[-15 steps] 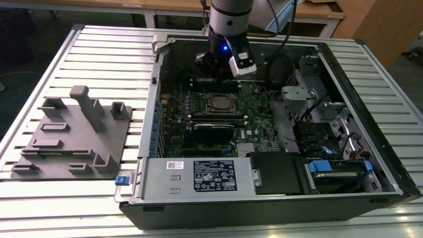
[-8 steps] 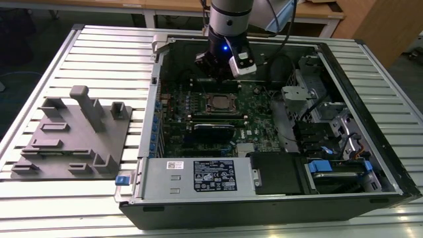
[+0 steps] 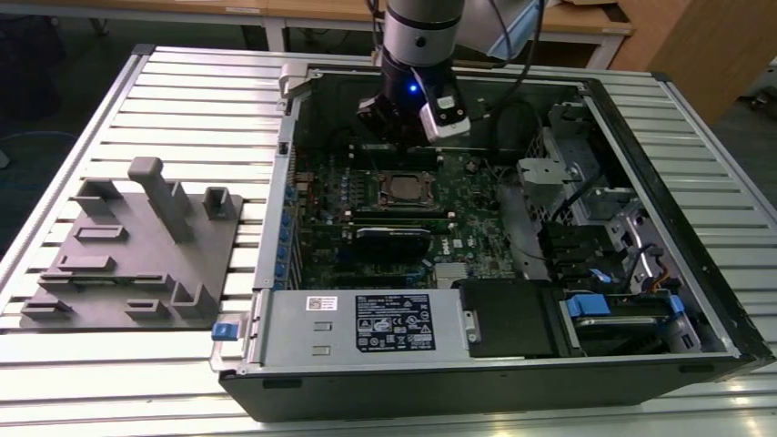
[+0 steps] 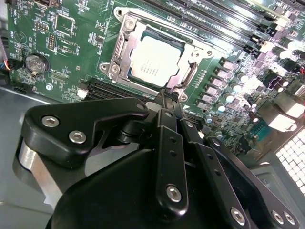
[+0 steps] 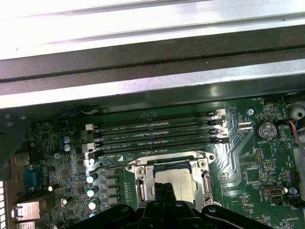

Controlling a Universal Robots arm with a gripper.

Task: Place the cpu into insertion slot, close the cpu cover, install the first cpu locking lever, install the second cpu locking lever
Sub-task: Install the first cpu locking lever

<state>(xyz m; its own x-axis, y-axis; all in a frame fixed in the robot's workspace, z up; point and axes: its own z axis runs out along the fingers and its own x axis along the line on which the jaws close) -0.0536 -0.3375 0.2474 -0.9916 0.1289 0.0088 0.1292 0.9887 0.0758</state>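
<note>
- The slatted worktop [image 3: 109, 382] is seen nearest in the exterior view, and a grey fixture plate [image 3: 122, 264] is laid on it toward the exterior view's left.
- An open computer case [image 3: 486, 391] is laid just beside that plate, with a silver power supply box [image 3: 304, 323] at its near edge.
- The green circuit board [image 3: 322, 228] is mounted on the case floor behind the box.
- The cpu [image 4: 153, 61] is seated in the insertion slot [image 4: 112, 69], and the cpu cover [image 4: 127, 43] is laid flat around it.
- The gripper [image 4: 165, 95] is held at the cover's edge. Its jaws are pressed together with nothing pinched. Contact with the cover cannot be told.
- Long black memory slots [image 5: 157, 133] are ranged beyond the slot.
- Wooden desks [image 3: 583, 27] are seen farthest back.
</note>
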